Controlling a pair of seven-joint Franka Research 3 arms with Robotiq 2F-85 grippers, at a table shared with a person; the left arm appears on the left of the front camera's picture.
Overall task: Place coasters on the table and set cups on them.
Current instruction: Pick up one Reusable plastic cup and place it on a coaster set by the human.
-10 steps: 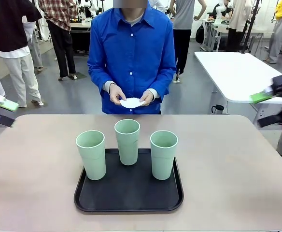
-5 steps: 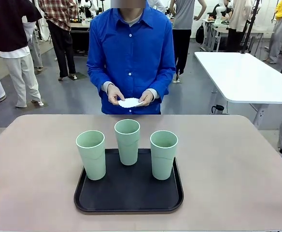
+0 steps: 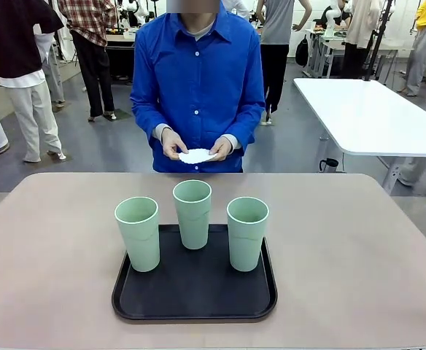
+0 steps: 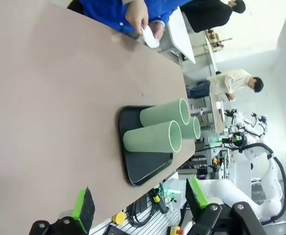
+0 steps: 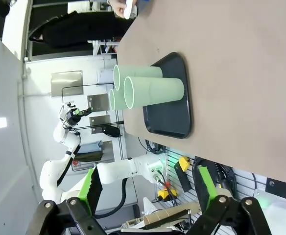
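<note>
Three pale green cups stand upright on a black tray (image 3: 195,294) in the middle of the beige table (image 3: 344,255): one at the left (image 3: 138,233), one behind at the centre (image 3: 192,214), one at the right (image 3: 247,233). At the far side a person in a blue shirt holds white coasters (image 3: 197,155) in both hands above the table edge. My left gripper (image 4: 140,203) is open and holds nothing, off the table's side, looking across at the cups (image 4: 155,137). My right gripper (image 5: 148,188) is open too, off the opposite side, facing the cups (image 5: 155,90).
The tray (image 4: 144,169) lies near the robot-side edge, with bare tabletop to its left and right. A white table (image 3: 362,113) stands behind at the right. Other people stand farther back in the room.
Both grippers stood at the left and right edges of the front view a second ago and have since pulled outward past them. The person, coasters and cups have not moved.
</note>
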